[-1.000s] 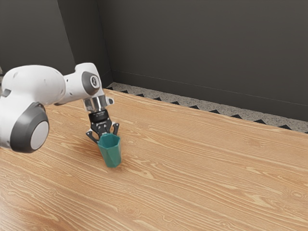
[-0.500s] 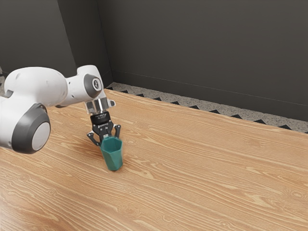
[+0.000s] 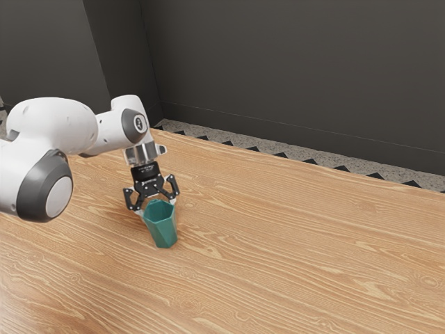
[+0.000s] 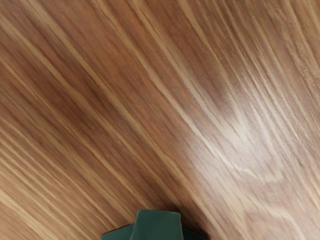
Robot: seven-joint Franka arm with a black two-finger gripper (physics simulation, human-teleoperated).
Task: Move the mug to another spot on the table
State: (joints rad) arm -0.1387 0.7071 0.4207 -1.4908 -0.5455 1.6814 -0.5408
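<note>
A teal faceted mug (image 3: 161, 224) stands upright on the wooden table (image 3: 292, 236), toward the exterior view's left. My black gripper (image 3: 151, 200) hangs just over the mug's far rim, open, its fingers (image 3: 131, 201) spread wide to either side and apart from the rim. In the wrist view a dark green piece of the mug (image 4: 156, 226) lies right under my hand against the wood grain.
The table's far edge meets a speckled floor strip (image 3: 313, 154) and a dark wall behind. My white arm (image 3: 55, 139) reaches in from the exterior view's left. Bare wood stretches to the exterior view's right of the mug.
The fingers, closed on the mug's rim before, have spread apart and let go. The mug shifted slightly toward the exterior view's right and now rests on the table.
</note>
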